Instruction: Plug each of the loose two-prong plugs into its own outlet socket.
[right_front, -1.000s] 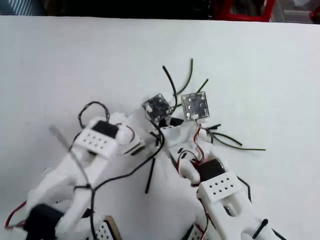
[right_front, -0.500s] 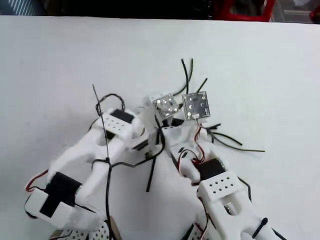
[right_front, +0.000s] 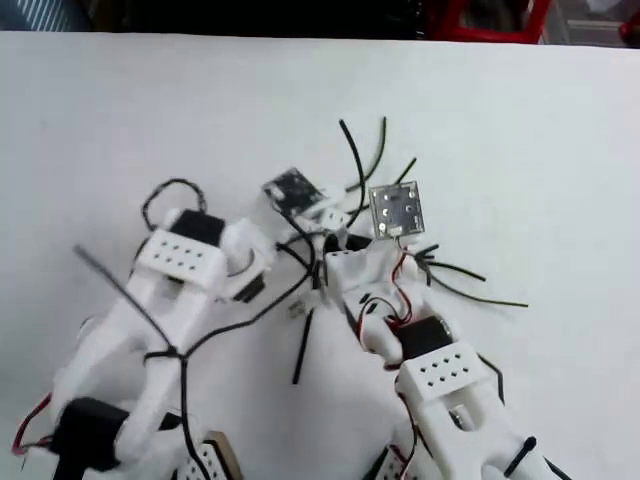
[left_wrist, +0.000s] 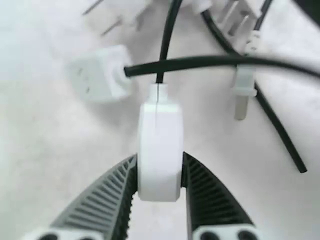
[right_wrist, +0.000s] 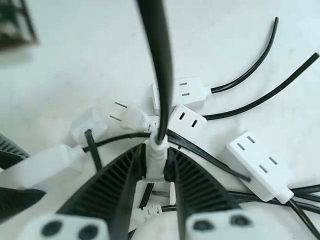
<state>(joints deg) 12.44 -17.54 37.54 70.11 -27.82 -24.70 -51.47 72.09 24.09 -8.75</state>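
The white connector (left_wrist: 159, 125) is pinched across its flat sides by the ribbed jaws of the left gripper (left_wrist: 159, 160), and its black cord leaves from the far end. Its mating face is hidden, so I cannot tell whether it carries prongs or slots. Just beyond it a socket block (left_wrist: 97, 80) lies on the table (left_wrist: 40, 150) with its slots showing. A loose plug (left_wrist: 240, 95) with bare prongs lies near, past a crossing cord. The right gripper (right_wrist: 156, 152) is likewise closed on a second connector (right_wrist: 155, 170), whose thick cord rises toward the camera. A two-prong plug (right_wrist: 125, 117) and a spare socket (right_wrist: 257, 157) lie around it.

From above, the tangle (right_front: 325, 250) sits mid-table. The left arm comes in from 8 o'clock and the right from 5 o'clock, while cut cord ends fan out toward 12 and 3 o'clock.

The step in hand looks like bringing one pair together. To do it well, one arm should probably hold its half steady as a brace, since these light blocks will likely skid on the smooth table. The other arm should square prongs to slots before pushing, then press straight along the connector's axis, because an angled push may bend a prong or twist the piece in the jaws. The cords crossing between the halves should be cleared first. The two wrists are close, so each approach needs to be short and slow.
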